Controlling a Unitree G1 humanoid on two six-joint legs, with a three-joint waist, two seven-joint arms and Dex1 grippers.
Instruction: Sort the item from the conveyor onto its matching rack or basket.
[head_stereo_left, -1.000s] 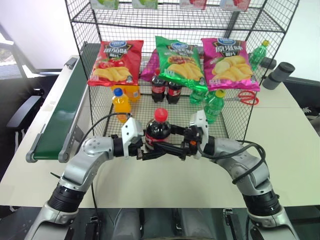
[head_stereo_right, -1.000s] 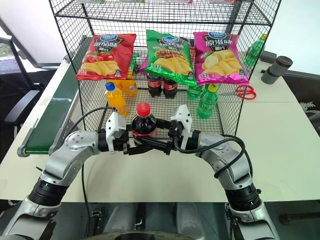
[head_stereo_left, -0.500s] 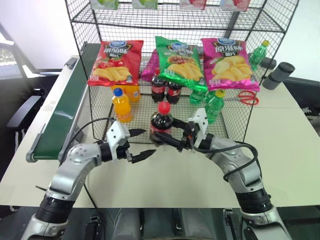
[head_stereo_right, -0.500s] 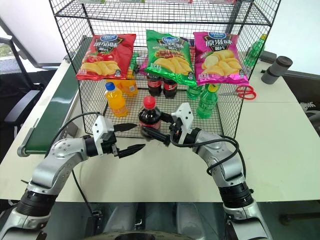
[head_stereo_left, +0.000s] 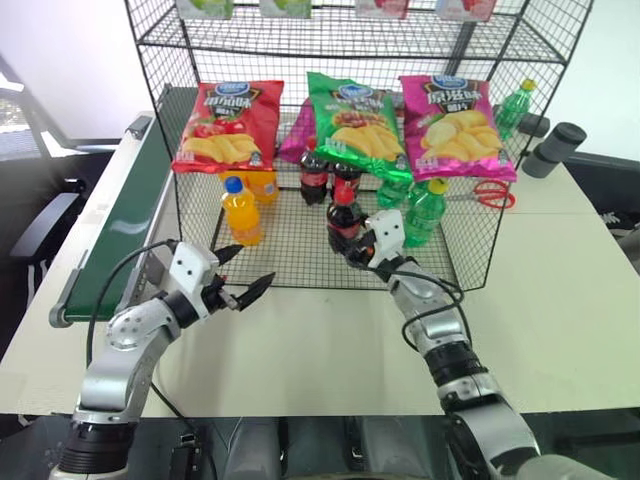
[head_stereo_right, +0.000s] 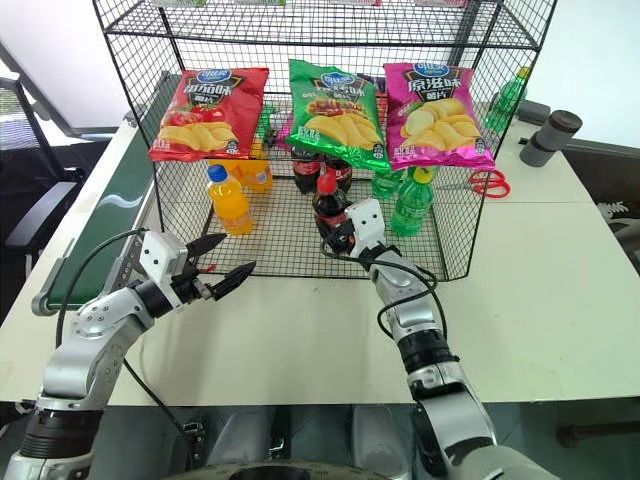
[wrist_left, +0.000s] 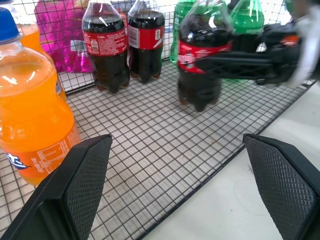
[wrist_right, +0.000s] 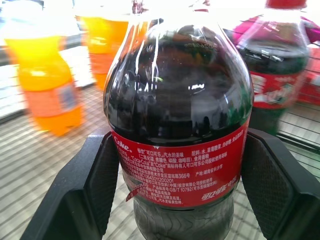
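Note:
The item, a cola bottle (head_stereo_left: 343, 212) with a red cap and red label, is upright inside the black wire rack (head_stereo_left: 290, 252), low over its grid floor. My right gripper (head_stereo_left: 346, 240) is shut on the bottle's label band, and its pads (wrist_right: 280, 185) press both sides. Behind it stand two matching cola bottles (wrist_left: 105, 42). My left gripper (head_stereo_left: 251, 267) is open with nothing between its fingers, over the table at the rack's front left corner, apart from the bottle. The dark-green conveyor (head_stereo_left: 120, 220) runs along the left.
An orange soda bottle (head_stereo_left: 241, 212) stands at the rack's left, green bottles (head_stereo_left: 425, 210) at its right. Three chip bags (head_stereo_left: 352, 120) hang above the bottles. Red scissors (head_stereo_left: 487, 195) and a grey cylinder (head_stereo_left: 555, 150) lie on the table to the right.
My left gripper opened, let go of the cola bottle and drew back to the left. My right gripper carried the bottle forward into the rack and lower.

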